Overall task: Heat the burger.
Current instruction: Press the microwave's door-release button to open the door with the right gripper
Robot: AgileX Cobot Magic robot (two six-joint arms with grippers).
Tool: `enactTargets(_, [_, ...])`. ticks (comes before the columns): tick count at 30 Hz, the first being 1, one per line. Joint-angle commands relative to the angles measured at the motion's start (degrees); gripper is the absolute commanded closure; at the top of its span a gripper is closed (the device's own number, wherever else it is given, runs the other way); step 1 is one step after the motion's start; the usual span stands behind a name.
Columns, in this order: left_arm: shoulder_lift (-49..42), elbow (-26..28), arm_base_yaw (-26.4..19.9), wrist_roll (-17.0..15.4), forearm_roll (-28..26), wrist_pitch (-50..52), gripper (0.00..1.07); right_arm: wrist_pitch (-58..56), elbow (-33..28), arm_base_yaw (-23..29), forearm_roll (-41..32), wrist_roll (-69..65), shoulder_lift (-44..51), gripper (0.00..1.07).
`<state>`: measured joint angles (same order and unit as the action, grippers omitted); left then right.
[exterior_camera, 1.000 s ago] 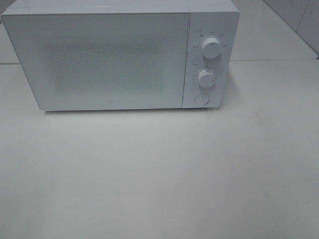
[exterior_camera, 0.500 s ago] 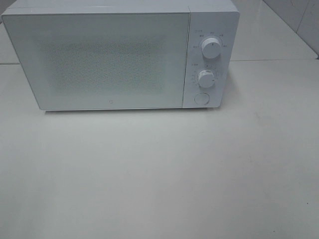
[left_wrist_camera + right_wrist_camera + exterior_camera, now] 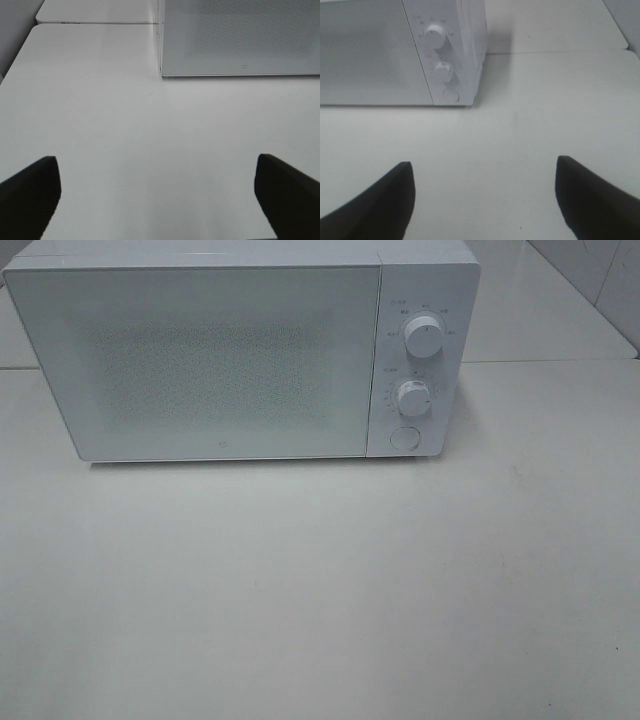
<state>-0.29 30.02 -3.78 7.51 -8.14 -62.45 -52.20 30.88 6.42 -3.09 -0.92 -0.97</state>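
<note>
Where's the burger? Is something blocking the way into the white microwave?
Yes: the white microwave's flat frosted door is shut across its front. No burger shows in any view. The left claw and right claw hang open over the white tabletop, nothing visible between them and that door.
</note>
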Motion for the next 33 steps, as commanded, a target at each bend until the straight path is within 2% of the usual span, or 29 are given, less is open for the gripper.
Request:
enactTargets(1, [-0.3,0.0,-0.1,-0.1,-0.2,0.6,0.09,3.5,0.8,-0.2,0.2,-0.6,-2.2,0.34])
enactTargets(33, [-0.3,0.0,-0.1,-0.1,-0.2,0.6,0.09,41.4,0.6,-0.2,3.1,-0.4,-39.7,0.34])
